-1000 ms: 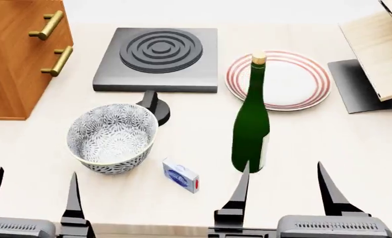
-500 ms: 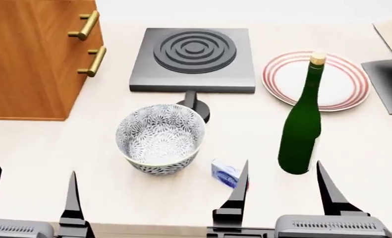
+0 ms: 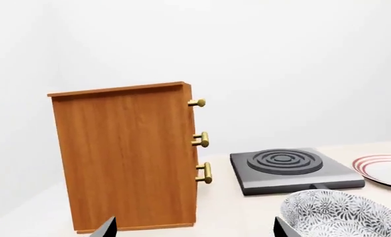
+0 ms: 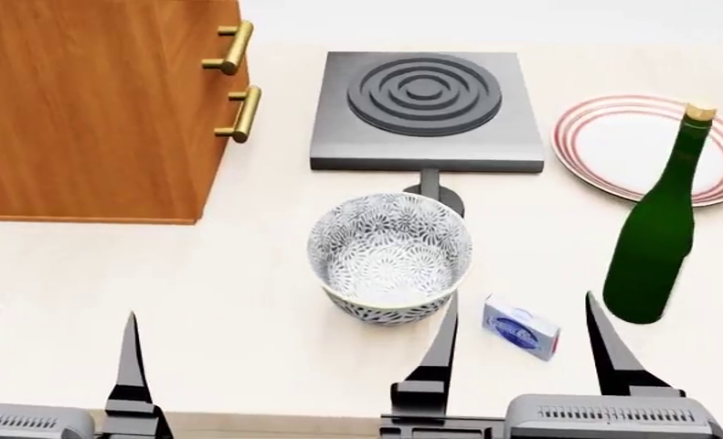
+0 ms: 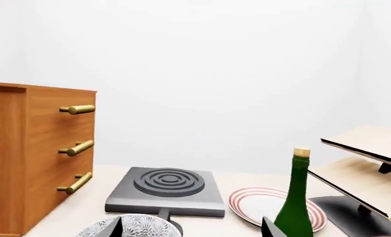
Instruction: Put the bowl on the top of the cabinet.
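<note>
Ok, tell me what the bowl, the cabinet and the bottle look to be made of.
Bowl: probably glazed ceramic, white with a dark floral print.
Cabinet: reddish-brown wood or veneer with visible grain; the brass-coloured bar handles look like metal.
Bottle: likely dark green glass, glossy with highlights.

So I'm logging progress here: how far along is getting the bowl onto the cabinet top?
Nothing of the placing is done: the bowl sits on the table, apart from the cabinet. In hand is only the approach: the left gripper and right gripper hover open near the table edge, neither touching it. Left: grasp, lift, set on the cabinet top.
</note>
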Available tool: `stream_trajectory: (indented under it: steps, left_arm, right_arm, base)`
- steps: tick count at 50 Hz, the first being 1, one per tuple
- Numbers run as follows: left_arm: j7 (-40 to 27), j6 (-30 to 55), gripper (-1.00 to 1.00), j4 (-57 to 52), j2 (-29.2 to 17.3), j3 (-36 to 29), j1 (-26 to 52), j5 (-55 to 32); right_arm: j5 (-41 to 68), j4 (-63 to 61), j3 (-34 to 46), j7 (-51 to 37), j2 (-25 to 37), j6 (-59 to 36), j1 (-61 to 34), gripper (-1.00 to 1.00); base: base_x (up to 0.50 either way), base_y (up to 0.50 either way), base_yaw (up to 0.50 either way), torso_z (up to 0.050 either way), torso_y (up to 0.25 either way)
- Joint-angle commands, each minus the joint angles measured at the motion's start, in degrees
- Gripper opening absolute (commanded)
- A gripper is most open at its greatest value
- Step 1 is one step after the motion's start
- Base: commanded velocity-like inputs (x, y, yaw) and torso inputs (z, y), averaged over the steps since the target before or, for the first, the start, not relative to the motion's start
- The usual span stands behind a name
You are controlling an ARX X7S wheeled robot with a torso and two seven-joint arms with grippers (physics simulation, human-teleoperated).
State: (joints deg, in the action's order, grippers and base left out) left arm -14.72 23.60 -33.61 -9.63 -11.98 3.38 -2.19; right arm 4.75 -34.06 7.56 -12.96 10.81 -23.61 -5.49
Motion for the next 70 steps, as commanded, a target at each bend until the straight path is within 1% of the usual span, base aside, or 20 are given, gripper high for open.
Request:
stream_trajectory:
  steps: [1, 21, 35, 54, 70]
  left_arm:
    - [-0.6, 0.4, 1.00, -0.6, -0.5, -0.2, 0.1, -0.3]
    - [-1.2, -0.1, 1.00, -0.5, -1.2, -0.1, -0.1, -1.4]
    - [-1.9, -0.2, 1.00, -0.9, -1.6, -0.4, -0.3, -1.8]
    - [-2.6, -0.9, 1.00, -0.6, -2.2, -0.8, -0.3, -2.5]
    - [-3.3, -1.1, 1.00, -0.4, -2.7, -1.2, -0.3, -2.9]
  right_arm:
    - [-0.1, 0.1, 0.4, -0.7, 0.4, 0.1, -0.2, 1.00]
    - [0.3, 0.8, 1.0, -1.7, 0.8, 0.7, -0.4, 1.00]
    - [1.1, 0.8, 1.3, -2.1, 1.2, 0.9, -0.2, 1.00]
    - [0.8, 1.4, 2.3, -2.9, 1.9, 1.5, -0.4, 1.00]
    - [1.8, 1.3, 2.5, -3.3, 2.3, 1.3, -0.4, 1.00]
  base:
    - [0.00, 0.50, 0.00, 0.000, 0.000]
    - [0.00, 0.50, 0.00, 0.000, 0.000]
    - [0.00, 0.06, 0.00, 0.000, 0.000]
    - [0.00, 0.49, 0.00, 0.000, 0.000]
    - [0.00, 0.01, 0.00, 0.000, 0.000]
